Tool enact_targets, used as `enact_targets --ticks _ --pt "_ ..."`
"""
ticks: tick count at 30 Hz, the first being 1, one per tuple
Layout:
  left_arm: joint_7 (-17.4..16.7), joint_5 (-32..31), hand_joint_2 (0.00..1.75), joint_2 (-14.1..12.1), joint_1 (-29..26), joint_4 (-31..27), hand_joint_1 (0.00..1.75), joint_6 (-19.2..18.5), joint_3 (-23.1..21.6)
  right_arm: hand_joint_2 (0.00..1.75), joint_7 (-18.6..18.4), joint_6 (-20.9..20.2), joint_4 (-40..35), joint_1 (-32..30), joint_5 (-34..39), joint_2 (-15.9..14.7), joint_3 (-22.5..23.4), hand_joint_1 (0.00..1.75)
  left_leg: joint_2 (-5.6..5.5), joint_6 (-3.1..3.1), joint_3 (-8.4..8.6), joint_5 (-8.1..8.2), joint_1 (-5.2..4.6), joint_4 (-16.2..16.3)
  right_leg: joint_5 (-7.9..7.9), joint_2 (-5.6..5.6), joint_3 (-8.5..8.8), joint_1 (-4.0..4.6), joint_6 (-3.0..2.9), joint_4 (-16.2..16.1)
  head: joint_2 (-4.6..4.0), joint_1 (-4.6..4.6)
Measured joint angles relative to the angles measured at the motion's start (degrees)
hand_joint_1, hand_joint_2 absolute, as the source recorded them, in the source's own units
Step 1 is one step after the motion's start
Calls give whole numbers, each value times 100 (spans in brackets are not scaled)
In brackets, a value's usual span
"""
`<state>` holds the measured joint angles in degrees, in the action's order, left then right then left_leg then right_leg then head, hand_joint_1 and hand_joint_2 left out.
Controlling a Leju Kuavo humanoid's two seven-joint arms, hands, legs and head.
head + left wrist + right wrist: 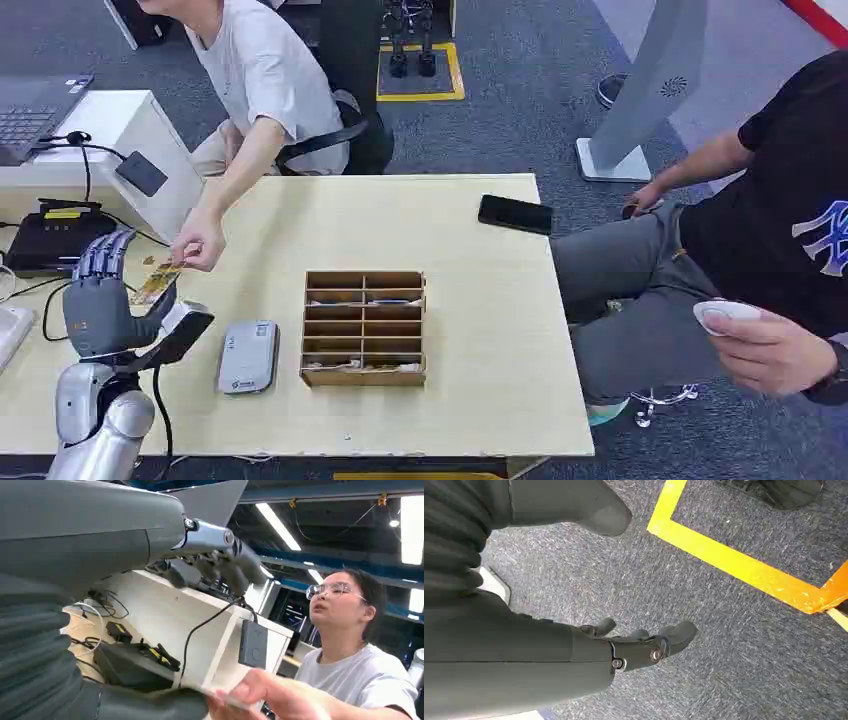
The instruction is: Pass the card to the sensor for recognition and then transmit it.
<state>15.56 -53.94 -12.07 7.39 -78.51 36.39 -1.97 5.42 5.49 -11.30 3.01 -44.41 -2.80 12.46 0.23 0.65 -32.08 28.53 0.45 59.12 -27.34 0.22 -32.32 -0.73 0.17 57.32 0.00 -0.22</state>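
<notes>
Head view shows my left hand [100, 300] raised with its back to the camera, fingers spread, so the seated person's hand [198, 245] can put the thin yellow-patterned card [158, 282] in it; the grey rounded sensor box [247, 357] waits nearby. My right hand [639, 642] hangs loosely apart, holding nothing.

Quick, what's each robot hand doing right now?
Left robot hand: fingers apart; a person holds the card at it; grip cannot be told.
Right robot hand: open, holding nothing.
</notes>
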Motion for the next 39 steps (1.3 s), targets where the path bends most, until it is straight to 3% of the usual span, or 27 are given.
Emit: enact_targets --ticks 15,20,23,26,30,33,39 --pt "31 326 175 -15 17 24 175 -52 0 175 0 26 0 0 -98 0 11 0 0 0 0 0 0 0 0 0 0 0 0 0 0 -2" --pt "494 1061 175 -13 2 26 175 -245 0 175 0 26 0 0 -144 0 22 0 0 0 0 0 0 0 0 0 1 0 0 0 0 0" --pt "568 1228 175 0 -2 26 175 -328 0 175 0 26 0 0 -188 0 31 0 -1 0 0 0 0 0 0 -1 1 0 0 0 0 0" --pt "582 1662 175 20 -15 -9 175 -846 0 175 0 28 0 -2 -190 0 98 0 -1 0 1 0 0 0 0 -1 1 0 0 0 0 0" --pt "51 2735 175 57 -16 -120 175 -2381 0 175 87 77 0 -34 -179 0 223 0 -1 0 2 0 0 1 0 0 1 0 0 0 0 -2" --pt "-349 3369 175 66 -30 -199 175 -3146 -2 175 107 85 0 -73 -190 0 308 0 1 0 1 0 0 1 0 0 1 0 0 0 0 0" --pt "-759 3827 175 9 -183 -280 175 -3840 -4 175 103 85 2 -119 -227 0 435 0 5 0 1 1 0 0 0 2 -1 0 0 0 0 -2"
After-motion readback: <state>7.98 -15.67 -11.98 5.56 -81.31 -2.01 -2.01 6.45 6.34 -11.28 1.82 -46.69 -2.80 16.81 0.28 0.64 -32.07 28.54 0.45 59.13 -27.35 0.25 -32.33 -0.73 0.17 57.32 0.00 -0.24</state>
